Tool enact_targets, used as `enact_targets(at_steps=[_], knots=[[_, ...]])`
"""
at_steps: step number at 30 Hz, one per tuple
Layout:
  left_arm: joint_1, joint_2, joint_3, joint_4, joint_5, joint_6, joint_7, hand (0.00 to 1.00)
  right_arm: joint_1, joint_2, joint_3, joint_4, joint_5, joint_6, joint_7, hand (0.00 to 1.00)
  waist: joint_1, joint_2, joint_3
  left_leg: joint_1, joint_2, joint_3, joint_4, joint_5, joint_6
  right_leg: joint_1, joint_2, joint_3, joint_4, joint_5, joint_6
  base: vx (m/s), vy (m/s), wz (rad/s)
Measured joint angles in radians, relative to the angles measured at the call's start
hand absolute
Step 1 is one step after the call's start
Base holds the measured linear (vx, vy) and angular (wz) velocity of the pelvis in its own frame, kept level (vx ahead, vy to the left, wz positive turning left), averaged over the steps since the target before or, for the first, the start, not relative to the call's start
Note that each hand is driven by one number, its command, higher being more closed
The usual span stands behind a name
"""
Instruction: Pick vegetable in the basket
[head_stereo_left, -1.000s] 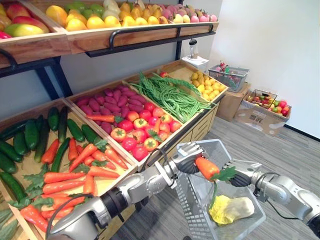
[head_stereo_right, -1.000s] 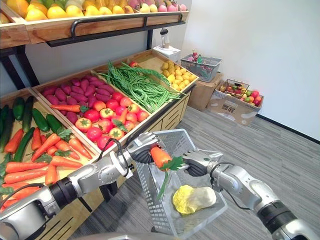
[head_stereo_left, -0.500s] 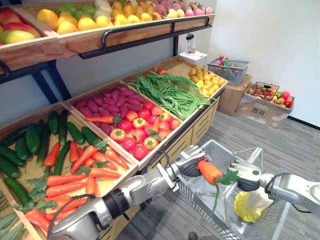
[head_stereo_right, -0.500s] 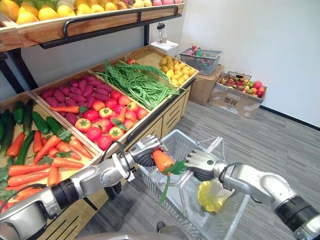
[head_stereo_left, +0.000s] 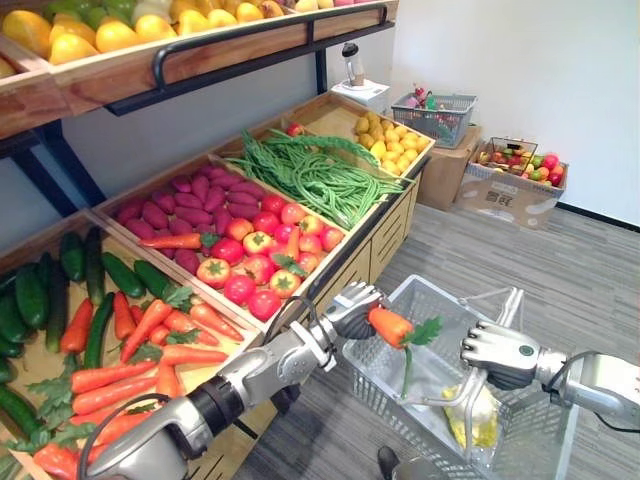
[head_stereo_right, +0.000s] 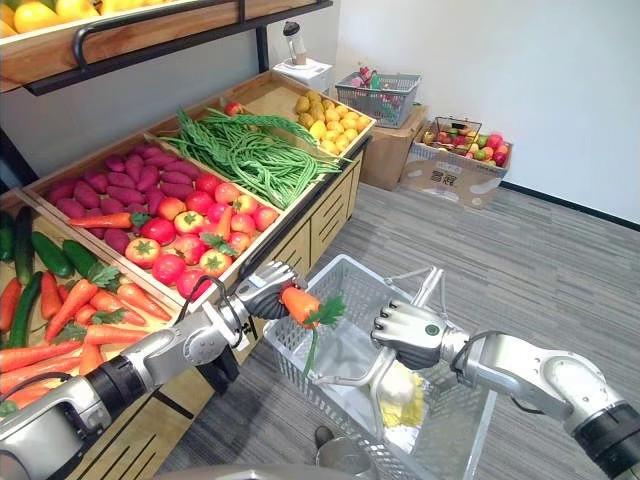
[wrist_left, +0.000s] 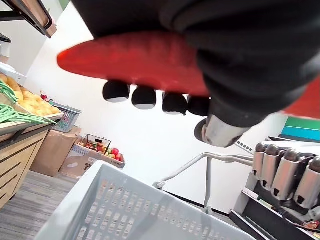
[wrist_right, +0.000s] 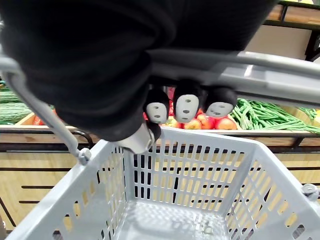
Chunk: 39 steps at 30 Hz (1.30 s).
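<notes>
My left hand (head_stereo_left: 350, 305) is shut on an orange carrot (head_stereo_left: 388, 325) with green leaves, held over the near-left rim of the grey plastic basket (head_stereo_left: 425, 296). In the left wrist view the carrot (wrist_left: 135, 57) lies across the palm with dark fingertips (wrist_left: 145, 97) curled under it, above the basket rim (wrist_left: 125, 195). My right hand (head_stereo_left: 502, 355) is shut on the basket's handle (wrist_right: 280, 75), its fingers (wrist_right: 187, 105) wrapped under the bar. A yellow leafy vegetable (head_stereo_right: 400, 395) lies in the basket's bottom.
The wooden produce stand on the left holds carrots (head_stereo_left: 150, 340), tomatoes (head_stereo_left: 255, 265) and green beans (head_stereo_left: 320, 180); its front edge is close to the basket. A fruit shelf (head_stereo_left: 200, 50) hangs above. Cardboard boxes with fruit (head_stereo_left: 515, 185) sit by the far wall.
The camera has shifted. My right hand with the basket has drawn away from the carrot's leaves, and the basket has turned. My left hand still grips the carrot.
</notes>
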Motion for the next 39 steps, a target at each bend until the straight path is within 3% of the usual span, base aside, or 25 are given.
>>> enact_targets(at_steps=[11, 24, 39], knots=[[0.024, -0.001, 0.071, 0.129, 0.104, 0.044, -0.004, 1.0, 0.019, 0.002, -0.055, -0.063, 0.0, -0.054, -0.002, 1.0, -0.025, 0.007, 0.021, 0.004, -0.009, 0.008, -0.004, 0.0, 0.0, 0.0, 0.002, 0.012, -0.008, 0.002, 0.003, -0.01, 0.019, -0.03], [0.003, -0.028, 0.076, 0.204, 0.226, 0.092, -0.047, 1.0, -0.032, 0.041, -0.061, -0.169, 0.001, -0.116, 0.033, 1.0, -0.045, 0.012, 0.025, 0.033, -0.016, 0.062, -0.006, -0.002, -0.002, -0.002, 0.02, 0.056, -0.005, 0.009, 0.004, -0.03, 0.017, -0.11], [-0.135, -0.137, -0.111, 0.2, 0.235, 0.129, -0.054, 1.0, -0.143, 0.077, 0.038, -0.18, 0.001, -0.122, 0.041, 1.0, -0.05, 0.025, 0.02, 0.033, 0.0, 0.112, 0.022, -0.009, -0.012, -0.016, 0.04, 0.088, -0.005, 0.025, 0.004, -0.03, 0.003, -0.08]])
